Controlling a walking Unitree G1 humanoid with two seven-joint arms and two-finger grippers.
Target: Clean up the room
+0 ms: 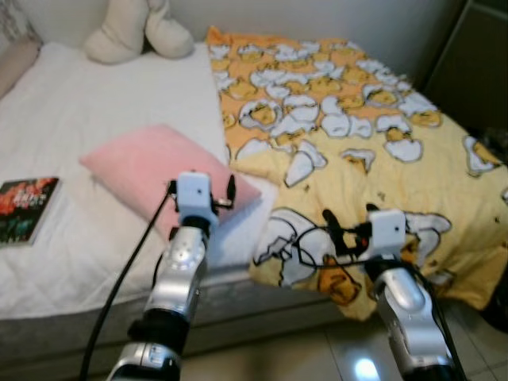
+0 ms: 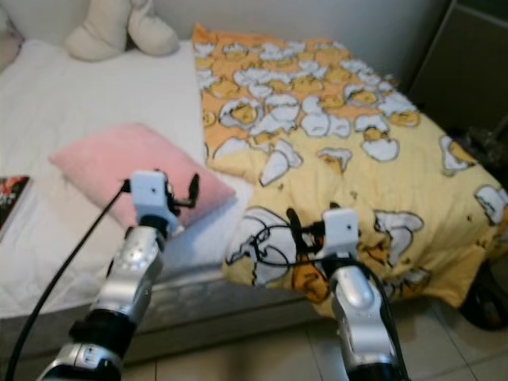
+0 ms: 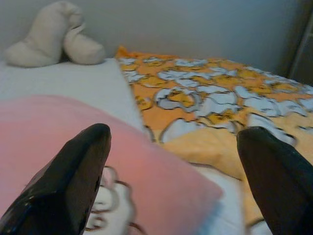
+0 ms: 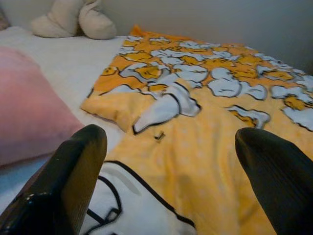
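The left gripper (image 3: 173, 166) hovered spread over the pink pillow (image 1: 151, 171); beside that pillow, the right gripper (image 4: 171, 171) gaped above the yellow blanket (image 1: 357, 135).

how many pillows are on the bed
1: a pink pillow lies near the bed's front edge, beside the yellow blanket, ahead of the left gripper. Others may sit beyond the frame.

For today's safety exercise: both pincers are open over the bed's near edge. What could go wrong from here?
1. The blanket already hangs over the bed's near edge; a tug by the right pincer might drag more onto the floor.
2. The left pincer hovers over the pillow; a shove could push it toward the book.
3. A black cable trails along the left arm and may snag the bedding.
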